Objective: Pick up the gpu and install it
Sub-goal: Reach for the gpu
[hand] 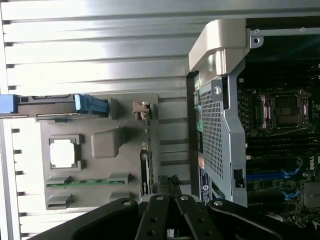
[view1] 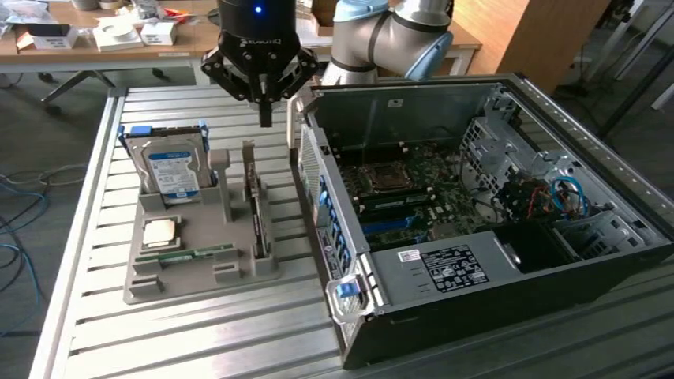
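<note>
My hand (view1: 265, 117) pinched shut, empty, hovers above tray (view1: 200, 276), in line with gpu (view1: 256, 207). gpu stands on edge in tray slot, so top edge is grabbable.

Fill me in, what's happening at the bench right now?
The arm's hand hangs shut and empty above the table, close to the gpu and beside the open computer case. The gpu stands on edge in its slot in the grey parts holder, with nothing touching it, and the hard drive stands next to it in the same holder. The gpu is neither picked up nor installed yet.
</note>
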`<state>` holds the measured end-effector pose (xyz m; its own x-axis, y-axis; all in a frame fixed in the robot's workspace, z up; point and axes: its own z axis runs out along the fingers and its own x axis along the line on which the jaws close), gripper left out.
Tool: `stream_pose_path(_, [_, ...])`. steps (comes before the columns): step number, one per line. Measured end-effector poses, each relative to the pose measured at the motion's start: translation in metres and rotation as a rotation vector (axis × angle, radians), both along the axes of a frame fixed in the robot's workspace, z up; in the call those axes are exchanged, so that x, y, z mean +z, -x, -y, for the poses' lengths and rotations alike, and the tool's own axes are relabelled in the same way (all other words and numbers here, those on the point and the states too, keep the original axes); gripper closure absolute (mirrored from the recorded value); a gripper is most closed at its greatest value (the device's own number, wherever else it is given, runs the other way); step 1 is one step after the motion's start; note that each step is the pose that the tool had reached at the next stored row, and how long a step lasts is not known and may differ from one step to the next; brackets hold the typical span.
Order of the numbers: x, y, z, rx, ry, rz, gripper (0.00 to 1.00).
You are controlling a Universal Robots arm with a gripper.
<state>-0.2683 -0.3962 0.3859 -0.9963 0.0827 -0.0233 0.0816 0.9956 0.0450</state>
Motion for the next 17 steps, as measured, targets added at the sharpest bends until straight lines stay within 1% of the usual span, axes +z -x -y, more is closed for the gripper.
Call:
stream_pose_path(7, [-0.0015,0.011,0.0,0.0,0.0002,0.0001,0.89])
stream_pose_path(14, [-0.0015,0.012,0.0,0.0,0.0003,-0.0001,0.89])
stream_pose_path(17, [-0.0015,0.016,0.0,0.0,0.0003,-0.0001,0.89])
